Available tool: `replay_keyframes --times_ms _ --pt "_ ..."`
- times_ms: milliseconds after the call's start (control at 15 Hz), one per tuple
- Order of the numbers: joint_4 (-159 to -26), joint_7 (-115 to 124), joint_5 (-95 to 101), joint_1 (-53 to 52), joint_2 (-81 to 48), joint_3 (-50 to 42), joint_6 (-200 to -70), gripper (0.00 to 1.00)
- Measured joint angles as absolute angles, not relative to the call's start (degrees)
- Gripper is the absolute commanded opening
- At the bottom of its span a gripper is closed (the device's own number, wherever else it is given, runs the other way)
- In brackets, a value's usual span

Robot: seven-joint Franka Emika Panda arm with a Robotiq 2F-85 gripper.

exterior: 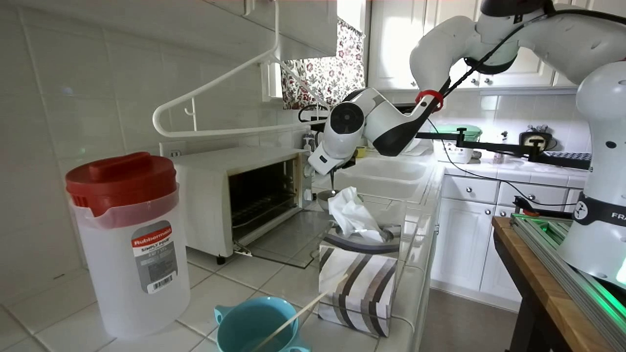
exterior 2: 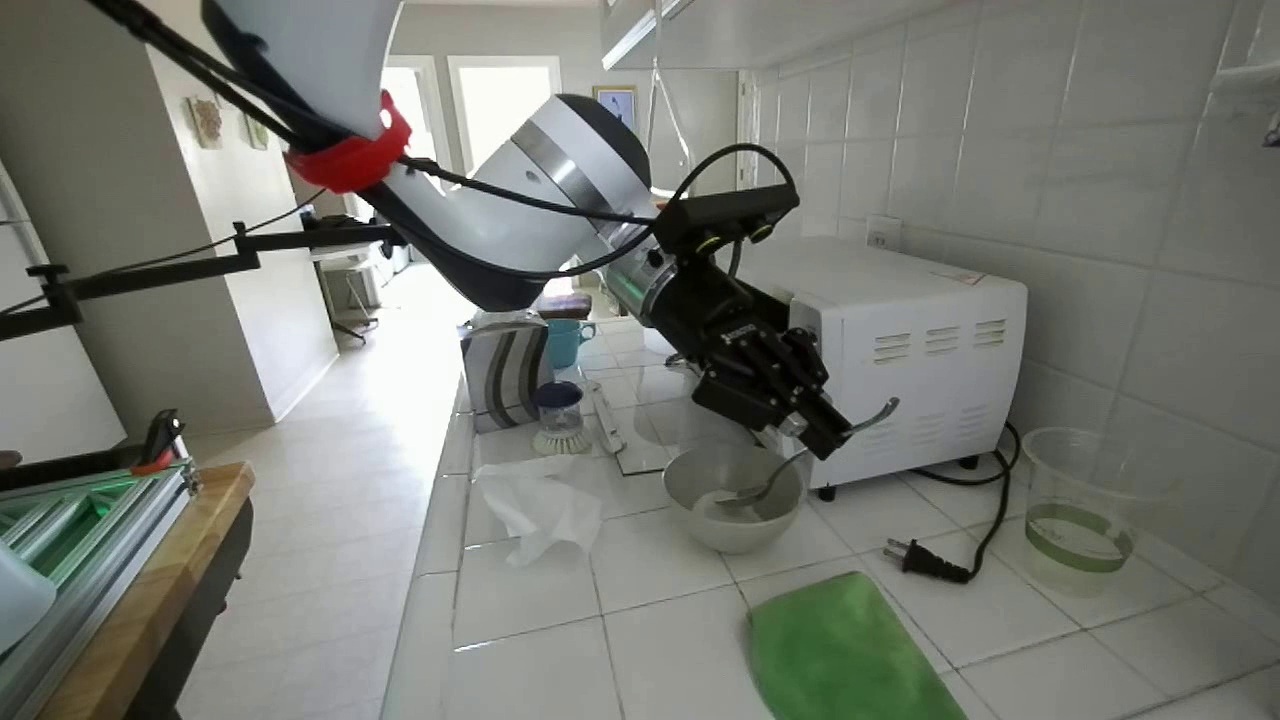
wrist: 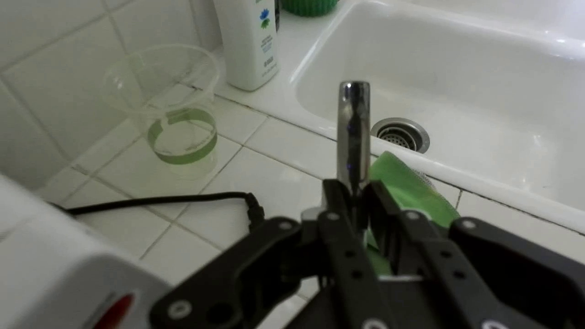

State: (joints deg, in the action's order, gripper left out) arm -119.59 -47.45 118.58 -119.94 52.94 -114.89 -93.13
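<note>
Gripper (wrist: 353, 192) is grasping the fork (wrist: 353, 125) by its handle, head sitting low in the bowl (exterior 2: 725, 538) beside the oven (exterior 2: 915, 370); good handling is likely calling for slow moves, sparing the rim.

In an exterior view we saw the arm (exterior: 562, 49) arched from its upright base (exterior: 587, 249), its elbow (exterior: 494, 34) high and its forearm (exterior: 433, 58) sloping down to the bent wrist (exterior: 337, 139), which sat well below the elbow. In an exterior view we also noted the black fingers (exterior 2: 822, 425) set on a downward slant in line with the wrist. In the wrist view we found the two fingers pinched close, side by side and nearly parallel, all but meeting at their ends.
</note>
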Motion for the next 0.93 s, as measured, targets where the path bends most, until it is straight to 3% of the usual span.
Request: replay_keyframes --times_ms 400,467,600,933 --pt "-120.11 -47.65 118.36 -119.12 52.93 -114.96 -93.13 0.05" --pt "-120.26 -47.74 118.35 -118.91 52.93 -115.04 -93.13 0.44" --pt "-120.61 -47.82 118.35 -118.5 52.93 -115.1 -93.08 0.5" --pt "-120.73 -47.82 118.34 -118.32 52.87 -115.0 -92.85 0.88"
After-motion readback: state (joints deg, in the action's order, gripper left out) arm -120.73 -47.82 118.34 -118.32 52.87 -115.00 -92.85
